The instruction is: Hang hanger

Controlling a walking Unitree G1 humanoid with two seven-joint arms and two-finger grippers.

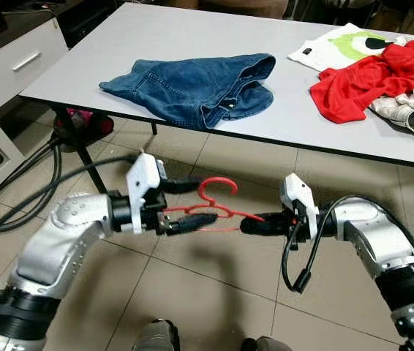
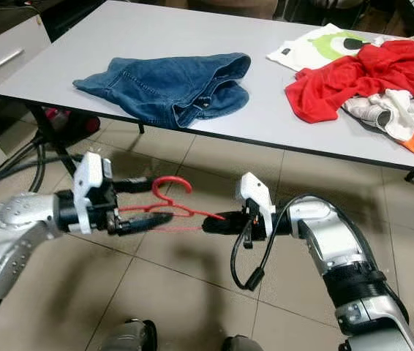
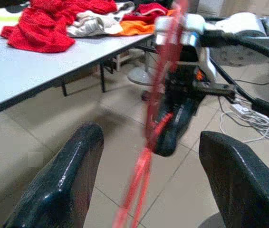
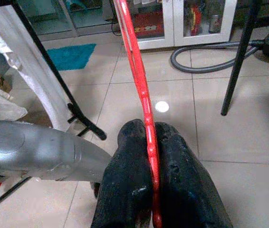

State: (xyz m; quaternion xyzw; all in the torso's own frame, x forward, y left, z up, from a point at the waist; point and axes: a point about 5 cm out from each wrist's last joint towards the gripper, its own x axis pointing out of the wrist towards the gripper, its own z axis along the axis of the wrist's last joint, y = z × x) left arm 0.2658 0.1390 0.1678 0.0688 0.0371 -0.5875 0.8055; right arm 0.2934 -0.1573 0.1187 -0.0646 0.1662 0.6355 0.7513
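Observation:
A thin red plastic hanger (image 1: 218, 208) is held level above the tiled floor, in front of the table, with its hook (image 1: 216, 186) pointing toward the table. My right gripper (image 1: 254, 221) is shut on one end of it; in the right wrist view the two fingers (image 4: 129, 161) pinch the red bar (image 4: 137, 71). My left gripper (image 1: 205, 201) is at the other end, open. In the left wrist view the hanger (image 3: 158, 118) runs through the wide gap between its fingers (image 3: 65, 185) without touching either.
A grey table (image 1: 119, 44) stands just ahead with blue jeans (image 1: 192, 84), a red garment (image 1: 382, 73) and a white printed T-shirt (image 1: 331, 45) on it. Black cables (image 1: 17, 197) lie on the floor to the left by a white drawer unit (image 1: 9, 62).

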